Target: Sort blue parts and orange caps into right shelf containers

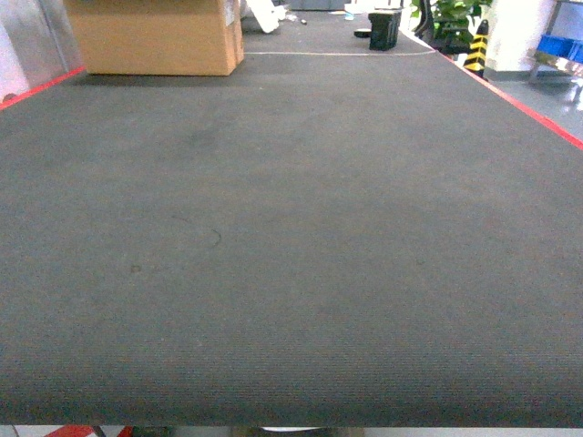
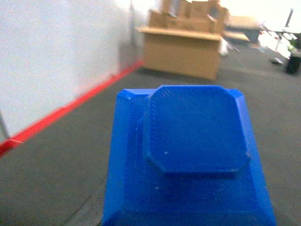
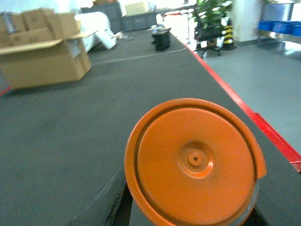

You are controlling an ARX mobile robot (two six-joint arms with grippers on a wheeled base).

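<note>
- Head view: the dark desk is bare nearby; blue containers sit far right. Neither pincer shows.
- Left wrist view: a blue part fills the near frame, seemingly carried; grip unseen.
- Right wrist view: an orange cap likewise; grip unseen. Likely transport step; next, turn right toward the containers.

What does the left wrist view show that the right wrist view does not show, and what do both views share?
Only the left wrist view shows the blue part, close before the camera, and a white wall. Only the right wrist view shows the orange cap, a plant and blue containers far right. Both show the dark table mat, its red edge and cardboard boxes.
</note>
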